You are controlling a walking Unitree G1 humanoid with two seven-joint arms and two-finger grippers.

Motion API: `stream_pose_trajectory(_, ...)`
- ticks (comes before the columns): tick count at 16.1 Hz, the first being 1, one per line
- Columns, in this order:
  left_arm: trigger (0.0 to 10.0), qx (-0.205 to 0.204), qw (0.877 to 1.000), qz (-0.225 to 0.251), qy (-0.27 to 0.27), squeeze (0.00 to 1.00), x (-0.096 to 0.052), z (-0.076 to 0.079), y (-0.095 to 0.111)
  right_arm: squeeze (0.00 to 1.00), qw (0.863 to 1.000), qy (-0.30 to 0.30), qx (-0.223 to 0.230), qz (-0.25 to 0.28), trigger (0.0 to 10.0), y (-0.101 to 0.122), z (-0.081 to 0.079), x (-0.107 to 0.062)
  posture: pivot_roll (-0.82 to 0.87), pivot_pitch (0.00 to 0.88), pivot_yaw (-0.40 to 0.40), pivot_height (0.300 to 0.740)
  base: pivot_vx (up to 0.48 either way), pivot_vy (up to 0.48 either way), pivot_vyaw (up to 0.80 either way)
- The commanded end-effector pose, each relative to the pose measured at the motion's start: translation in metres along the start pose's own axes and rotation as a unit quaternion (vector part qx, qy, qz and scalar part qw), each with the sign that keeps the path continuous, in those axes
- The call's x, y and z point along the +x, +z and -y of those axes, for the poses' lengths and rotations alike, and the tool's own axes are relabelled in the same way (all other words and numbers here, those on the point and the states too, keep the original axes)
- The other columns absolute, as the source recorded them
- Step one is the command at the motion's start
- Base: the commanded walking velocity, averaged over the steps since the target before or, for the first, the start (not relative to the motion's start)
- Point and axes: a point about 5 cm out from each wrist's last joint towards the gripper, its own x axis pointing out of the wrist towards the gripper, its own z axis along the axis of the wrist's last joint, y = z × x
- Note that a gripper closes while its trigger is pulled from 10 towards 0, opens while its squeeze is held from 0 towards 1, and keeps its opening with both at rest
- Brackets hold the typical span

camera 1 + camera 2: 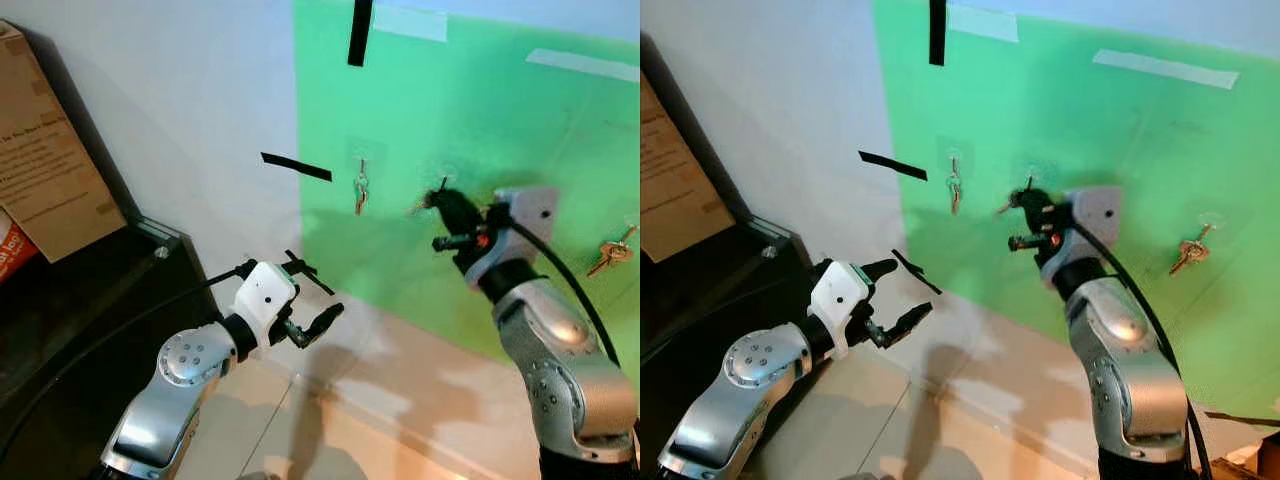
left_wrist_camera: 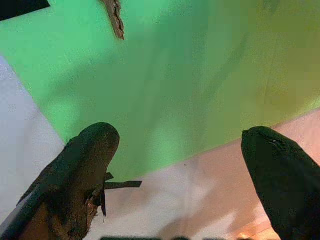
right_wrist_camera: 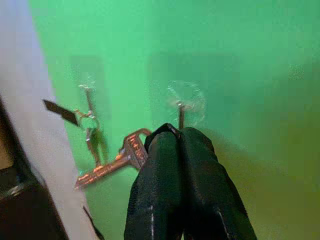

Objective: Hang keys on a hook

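**First:** Where the right arm is raised to the green sheet (image 1: 480, 120) on the wall, what is held by it?

**Second:** A bunch of keys (image 3: 112, 162) is pinched between the closed black fingers (image 3: 200, 190) of the right gripper (image 3: 175, 131). The keys are seen sticking out sideways from the fingertips, with the key ring tucked against them. The gripper is placed right at a clear hook (image 3: 182, 107) stuck on the sheet, its tips just below the hook's small peg. Whether the ring is already over the peg cannot be told.

**First:** Are other keys seen on the sheet?

**Second:** Yes. A second set of keys (image 1: 360, 192) is hung from a hook to the left of the gripper, and a third set (image 1: 610, 255) is hung well apart on the right side of the sheet.

**First:** And the left gripper (image 1: 318, 300)?

**Second:** It is held low, in front of the white wall (image 1: 180, 100), with its fingers (image 2: 82, 165) spread wide and nothing between them. It is kept well apart from the hooks.

**First:** What else is noted?

**Second:** Strips of black tape (image 1: 296, 166) are stuck near the sheet's edge. A dark cabinet (image 1: 70, 300) is seen at the left, with a brown cardboard box (image 1: 45, 160) leaned against the wall on it. A pale tiled floor (image 1: 330, 430) is seen below.
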Motion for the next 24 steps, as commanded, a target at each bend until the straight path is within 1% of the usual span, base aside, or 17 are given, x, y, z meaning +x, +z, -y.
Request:
stream_pose_trajectory(1, 10.0, 0.006, 1.000, 0.009, -0.004, 0.11, 0.001, -0.001, 0.005, 0.00, 1.000, -0.010, 0.009, 0.000, 10.0, 0.002, 0.002, 0.001, -0.06, 0.000, 0.046, 0.740, 0.000, 0.000, 0.00)
stream_pose_trajectory(2, 10.0, 0.006, 1.000, 0.009, -0.004, 0.11, 0.000, -0.001, 0.005, 0.00, 1.000, -0.010, 0.023, 0.002, 10.0, 0.002, 0.001, 0.002, -0.06, 0.000, 0.046, 0.740, 0.000, 0.000, 0.00)
stream_pose_trajectory(5, 10.0, 0.006, 1.000, 0.009, -0.004, 0.11, 0.000, 0.000, 0.005, 0.00, 0.999, -0.016, 0.038, 0.008, 10.0, 0.004, -0.001, 0.004, -0.06, 0.000, 0.047, 0.740, 0.000, 0.000, 0.00)
stream_pose_trajectory(7, 10.0, 0.006, 1.000, 0.009, -0.004, 0.11, 0.000, 0.000, 0.005, 0.00, 0.998, -0.004, 0.055, 0.010, 10.0, 0.006, -0.003, 0.003, -0.06, 0.000, 0.047, 0.740, 0.000, 0.000, 0.00)
stream_pose_trajectory(8, 10.0, 0.006, 1.000, 0.009, -0.004, 0.11, 0.000, 0.000, 0.005, 0.00, 0.999, 0.005, 0.051, 0.005, 10.0, 0.005, -0.004, 0.002, -0.06, 0.000, 0.047, 0.740, 0.000, 0.000, 0.00)
stream_pose_trajectory(11, 10.0, 0.005, 1.000, 0.009, -0.006, 0.11, 0.001, 0.000, 0.005, 0.00, 0.999, 0.025, 0.022, -0.016, 10.0, -0.001, -0.006, -0.002, -0.07, 0.000, 0.049, 0.740, 0.000, 0.000, 0.00)
stream_pose_trajectory(14, 10.0, 0.006, 1.000, 0.009, -0.008, 0.11, 0.001, 0.001, 0.005, 0.00, 0.999, 0.021, 0.000, -0.033, 10.0, -0.006, -0.006, -0.002, -0.07, 0.000, 0.048, 0.740, 0.000, 0.000, 0.00)
stream_pose_trajectory(16, 10.0, 0.006, 1.000, 0.009, -0.007, 0.11, 0.000, 0.001, 0.004, 0.00, 0.999, 0.028, 0.005, -0.030, 10.0, -0.005, -0.008, -0.002, -0.07, 0.000, 0.045, 0.740, 0.000, 0.000, 0.00)
stream_pose_trajectory(19, 10.0, 0.006, 1.000, 0.009, -0.007, 0.11, -0.001, 0.001, 0.004, 0.00, 0.998, 0.049, -0.003, -0.034, 10.0, -0.005, -0.010, -0.005, -0.06, 0.000, 0.041, 0.740, 0.000, 0.000, 0.00)
stream_pose_trajectory(21, 10.0, 0.006, 1.000, 0.009, -0.007, 0.11, -0.001, 0.002, 0.003, 0.00, 0.998, 0.060, -0.003, -0.027, 10.0, -0.002, -0.011, -0.008, -0.06, 0.000, 0.041, 0.740, 0.000, 0.000, 0.00)
stream_pose_trajectory(22, 10.0, 0.007, 1.000, 0.009, -0.009, 0.11, -0.001, 0.002, 0.003, 0.00, 0.997, 0.080, -0.007, -0.018, 10.0, 0.003, -0.011, -0.011, -0.07, 0.000, 0.042, 0.740, 0.000, 0.000, 0.00)
stream_pose_trajectory(24, 10.0, 0.008, 1.000, 0.009, -0.010, 0.11, -0.001, 0.002, 0.003, 0.00, 0.996, 0.089, -0.011, -0.007, 10.0, 0.009, -0.010, -0.013, -0.07, 0.000, 0.045, 0.740, 0.000, 0.000, 0.00)
